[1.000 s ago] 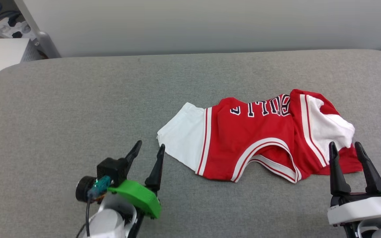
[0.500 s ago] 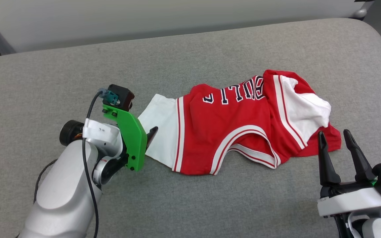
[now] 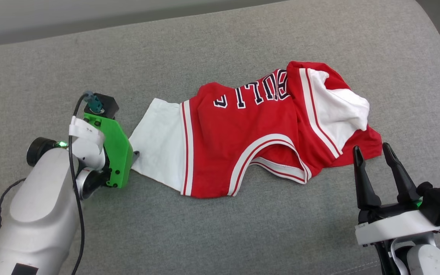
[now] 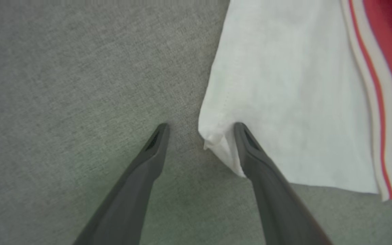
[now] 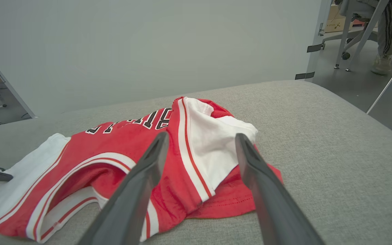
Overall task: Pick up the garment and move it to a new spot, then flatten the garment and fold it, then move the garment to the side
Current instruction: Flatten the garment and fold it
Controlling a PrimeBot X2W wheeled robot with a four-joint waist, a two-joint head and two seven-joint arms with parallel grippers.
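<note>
Rumpled on grey bench (image 3: 243, 236): red Bulls jersey (image 3: 258, 137), long axis left to right. Nearest to left end effector (image 4: 199, 127), spread, straddling white sleeve (image 4: 284, 102) corner. Right end effector (image 3: 371, 148) likewise spread, near opposite end.

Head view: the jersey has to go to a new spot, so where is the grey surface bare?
Bare: the broad strip of grey surface beyond the jersey, up to the wall; and the near strip below its collar, between left tool and right tool. Crowded: the white sleeve, whose corner the open left tool straddles, and the red hem by the right tool.
</note>
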